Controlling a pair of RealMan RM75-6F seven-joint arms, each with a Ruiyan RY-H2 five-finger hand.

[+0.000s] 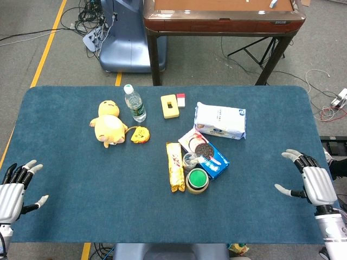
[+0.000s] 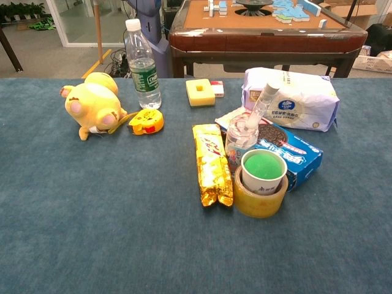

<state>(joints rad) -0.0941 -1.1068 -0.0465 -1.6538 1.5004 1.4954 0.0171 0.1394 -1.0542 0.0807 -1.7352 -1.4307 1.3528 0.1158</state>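
In front of me, just right of centre, a green-topped cup (image 2: 264,171) sits inside a roll of tape (image 2: 260,197). A gold snack bar (image 2: 212,163) lies just left of it. Behind the cup stand a small clear bottle (image 2: 243,138) and a blue cookie box (image 2: 293,154). Further back lies a white tissue pack (image 2: 293,99). At upper left I see a yellow plush toy (image 2: 93,104), a water bottle (image 2: 142,64) and a yellow tape measure (image 2: 146,122). A yellow sponge (image 2: 200,92) lies at upper centre.

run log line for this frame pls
left hand: open, holds nothing | right hand: open, holds nothing | nearest right: tissue pack | table: both hands at edges
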